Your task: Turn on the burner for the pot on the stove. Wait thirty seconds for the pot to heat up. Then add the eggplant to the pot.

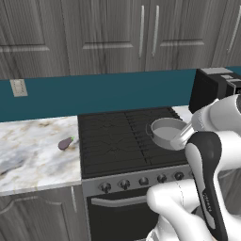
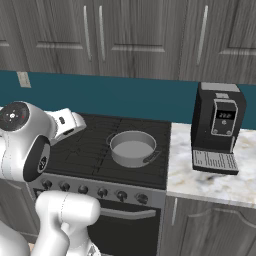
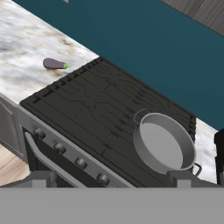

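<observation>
Left base view: stove (image 1: 127, 141) in the centre, black grates on top, a row of knobs (image 1: 143, 180) along its steel front. The pot (image 1: 168, 132) sits on the right-hand side of the grates, partly behind the arm. The eggplant (image 1: 65, 143) lies on the marble counter (image 1: 33, 150) just left of the stove, well apart from the pot.

Right base view: the pot stands empty on the front right burner (image 2: 137, 167), a coffee machine (image 2: 218, 127) on the counter to its right. The knobs run below the pot.

Hand view: the gripper (image 3: 112, 178) is spread wide and holds nothing, well above the stove front.

Step in hand, as I judge it: reach the knob for the pot's burner. Likely one toward the right end of the row; which exactly cannot be told. Come in square to the front, centre the fingers on the knob, close firmly before turning.
</observation>
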